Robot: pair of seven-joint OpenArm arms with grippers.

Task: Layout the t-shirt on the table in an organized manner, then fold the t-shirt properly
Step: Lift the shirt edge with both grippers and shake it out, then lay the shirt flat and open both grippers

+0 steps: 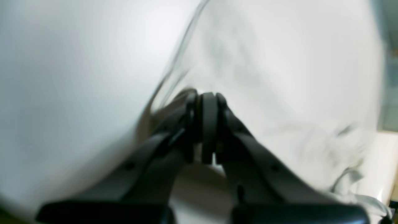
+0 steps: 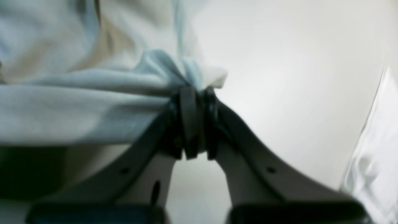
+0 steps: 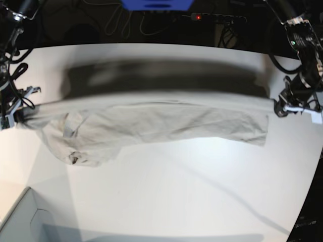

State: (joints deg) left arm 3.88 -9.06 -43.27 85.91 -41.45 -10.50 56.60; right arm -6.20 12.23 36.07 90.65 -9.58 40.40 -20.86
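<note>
The light grey-beige t-shirt (image 3: 166,123) hangs stretched in the air between my two grippers, above the white table (image 3: 202,191), and throws a dark shadow on the tabletop behind it. Its collar end droops at the left of the base view. My left gripper (image 3: 279,107) is shut on the shirt's edge at the right. Up close, the left gripper (image 1: 206,99) pinches blurred cloth (image 1: 279,77). At the left of the base view, my right gripper (image 3: 20,115) is shut on the other end. In its wrist view the right gripper (image 2: 192,93) holds a bunched fold of shirt (image 2: 77,102).
A pale grey box corner (image 3: 20,222) sits at the table's lower left. Behind the table's far edge lie dark cables, a blue object (image 3: 156,5) and a power strip with a red light (image 3: 198,17). The table's curved edge (image 3: 308,201) runs down the right.
</note>
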